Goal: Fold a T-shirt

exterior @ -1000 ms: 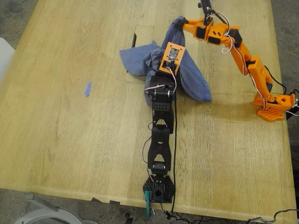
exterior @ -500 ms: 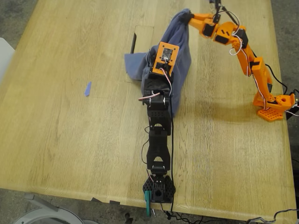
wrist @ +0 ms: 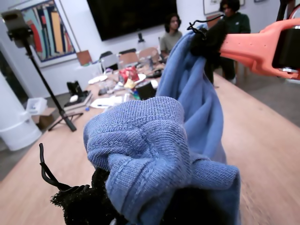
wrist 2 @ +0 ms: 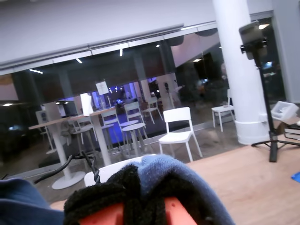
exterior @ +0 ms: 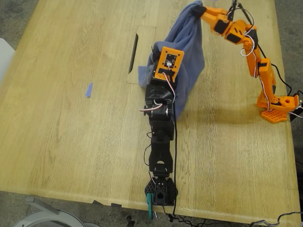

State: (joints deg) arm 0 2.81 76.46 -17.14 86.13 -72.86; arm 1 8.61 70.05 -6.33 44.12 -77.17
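Note:
The slate-blue T-shirt [exterior: 190,52] hangs bunched between my two grippers above the table; its print is hidden. My first gripper [exterior: 157,51], on the black arm, is shut on a wad of the shirt [wrist: 150,145], seen right at its jaws [wrist: 117,206] in the first wrist view. My second gripper [exterior: 199,8], on the orange arm, is shut on a higher part of the shirt near the table's far edge. It shows in the first wrist view [wrist: 206,40] pinching the cloth. In the second wrist view the cloth [wrist 2: 164,168] sits in its padded jaws [wrist 2: 136,197].
A tiny blue scrap [exterior: 88,90] lies on the wooden table [exterior: 71,142] at the exterior view's left. A dark slot [exterior: 134,46] is cut in the table beside the shirt. The orange arm's base [exterior: 277,108] stands at the right edge, the black arm's base [exterior: 161,191] at the near edge.
My second gripper has moved up and toward the far edge, pulling the shirt off the table. My first gripper has risen with its wad. The shirt now hangs stretched between them.

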